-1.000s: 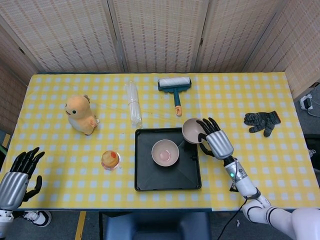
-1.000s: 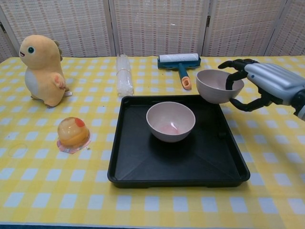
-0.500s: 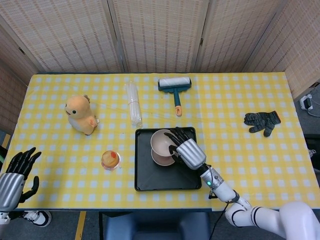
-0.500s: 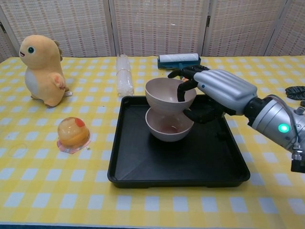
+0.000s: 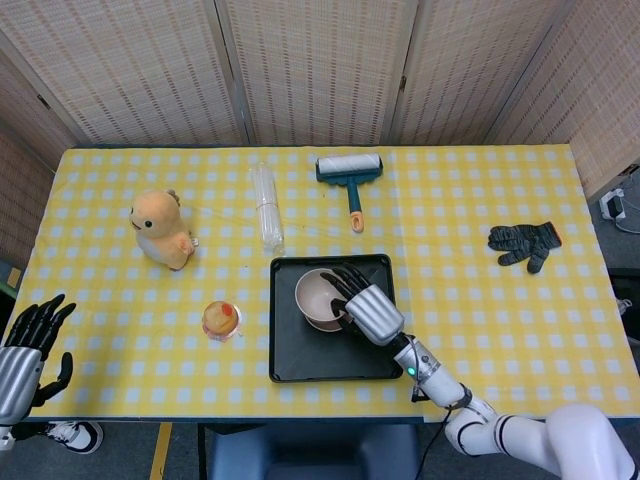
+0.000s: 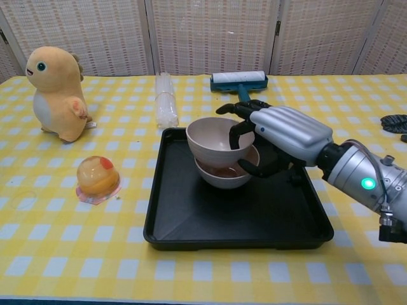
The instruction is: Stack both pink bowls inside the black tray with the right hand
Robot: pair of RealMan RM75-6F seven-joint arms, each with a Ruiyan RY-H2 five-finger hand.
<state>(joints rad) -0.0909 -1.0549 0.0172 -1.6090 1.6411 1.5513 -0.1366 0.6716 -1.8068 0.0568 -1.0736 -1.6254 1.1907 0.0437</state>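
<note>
A black tray [image 6: 235,222] [image 5: 300,360] lies in the middle of the checked table. One pink bowl [image 6: 219,176] sits upright in it. My right hand [image 6: 280,136] [image 5: 365,308] grips the second pink bowl [image 6: 213,138] [image 5: 315,293] by its right rim and holds it partly sunk into the lower bowl, shifted a little to the left. My left hand [image 5: 25,345] hangs off the table's front left corner with its fingers spread and nothing in them.
A yellow plush toy [image 6: 56,92] and a jelly cup [image 6: 97,178] stand left of the tray. A stack of clear cups [image 6: 166,101] and a lint roller [image 6: 241,82] lie behind it. A dark glove [image 5: 525,243] lies at the right.
My right hand carried the second bowl from the tray's far right corner leftward over the first bowl, then lowered it into that bowl. The left hand has barely moved.
</note>
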